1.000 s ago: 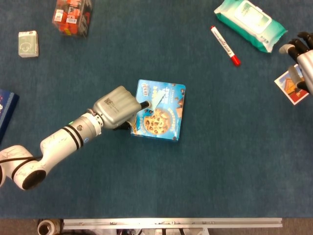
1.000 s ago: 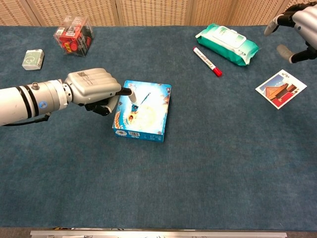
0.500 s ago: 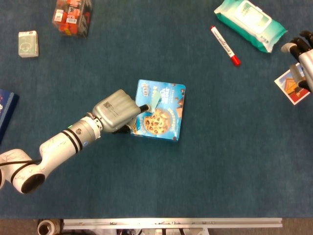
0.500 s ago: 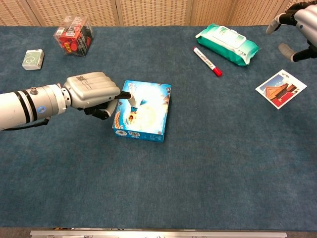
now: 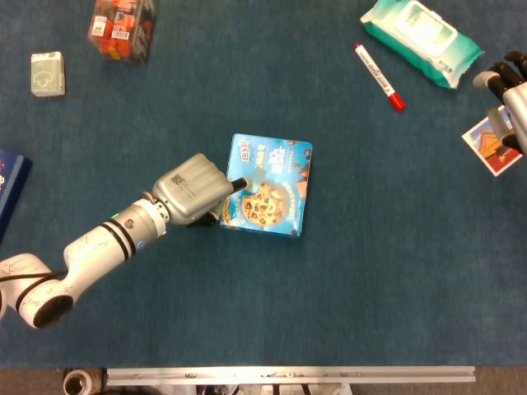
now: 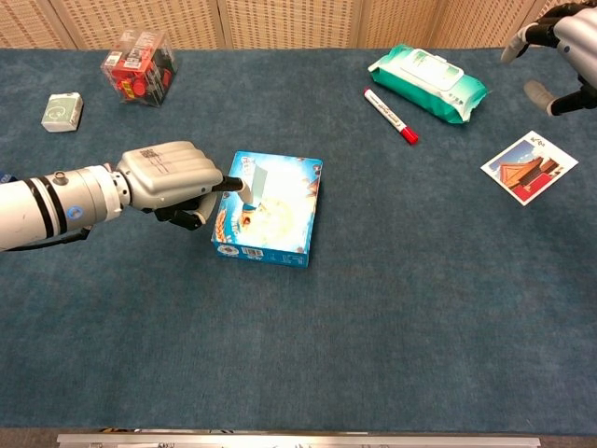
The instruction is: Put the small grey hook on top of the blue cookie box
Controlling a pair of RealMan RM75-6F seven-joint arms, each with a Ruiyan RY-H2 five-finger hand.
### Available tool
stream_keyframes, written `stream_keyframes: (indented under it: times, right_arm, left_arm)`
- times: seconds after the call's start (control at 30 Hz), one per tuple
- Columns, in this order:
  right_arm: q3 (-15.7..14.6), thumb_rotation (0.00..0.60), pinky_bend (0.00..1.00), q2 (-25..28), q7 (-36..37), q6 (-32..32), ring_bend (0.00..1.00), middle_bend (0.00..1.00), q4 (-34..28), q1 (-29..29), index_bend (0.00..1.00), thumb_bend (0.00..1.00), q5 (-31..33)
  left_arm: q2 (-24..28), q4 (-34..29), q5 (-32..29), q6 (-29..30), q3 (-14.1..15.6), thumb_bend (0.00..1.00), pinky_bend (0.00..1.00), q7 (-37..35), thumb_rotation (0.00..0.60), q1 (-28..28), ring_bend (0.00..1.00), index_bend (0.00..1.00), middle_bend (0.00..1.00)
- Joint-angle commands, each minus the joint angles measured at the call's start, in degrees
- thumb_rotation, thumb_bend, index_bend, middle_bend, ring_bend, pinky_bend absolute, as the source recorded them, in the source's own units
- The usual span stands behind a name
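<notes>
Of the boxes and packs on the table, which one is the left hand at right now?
The blue cookie box at the table's middle; the left hand sits at its left edge. The others lie far off.

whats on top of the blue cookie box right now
The small grey hook lies on the blue cookie box near its left edge, with the left hand reaching to it from the left. Whether the fingertips are pinching it is unclear. Its underside is hidden.

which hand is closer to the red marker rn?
Right. The right hand is off past the wipes pack, right of the red marker; the left hand is at the cookie box, far left.
</notes>
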Motion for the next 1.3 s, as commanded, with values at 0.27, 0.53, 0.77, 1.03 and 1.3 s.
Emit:
stream_keyframes:
  times: [0.27,0.53,0.77,1.03,1.3]
  right_arm:
    - [0.1,0.6,0.22,0.1,0.2,0.1,0.2,0.35,0.1,-0.2,0.35,0.43,0.1]
    - [0.1,0.6,0.22,0.4,0.4,0.3,0.2,0.35,0.0,-0.4,0.35,0.43,0.1]
    - [0.1,0.6,0.22,0.7,0.8,0.4,0.2,0.35,0.0,-0.7,0.35,0.43,0.1]
    - [0.2,0.6,0.22,0.6,1.2,0.5,0.2,0.35,0.1,-0.6,0.35,0.43,-0.2]
    - [0.2,0.6,0.22,0.6,1.2,0.6,0.2,0.35,0.1,-0.7,0.35,0.43,-0.3]
  left_arm:
    - [0.1,-0.5,0.7,0.8,-0.2,0.88,1.0,-0.5,0.362,0.2,1.0,0.22,1.0]
    - [-0.5,-0.8,1.3,0.5,-0.3,0.88,1.0,-0.2,0.362,-0.3,1.0,0.22,1.0]
    - [-0.5,-0.8,0.6,0.4,-0.1,0.88,1.0,0.9,0.362,-0.1,1.0,0.22,1.0]
    - [-0.4,-1.0,0.0,0.4,0.1,0.88,1.0,1.4,0.36,0.1,1.0,0.22,1.0]
    - [-0.5,-1.2,-0.1,0.4,0.4,0.88,1.0,1.8,0.362,0.4,1.0,0.22,1.0]
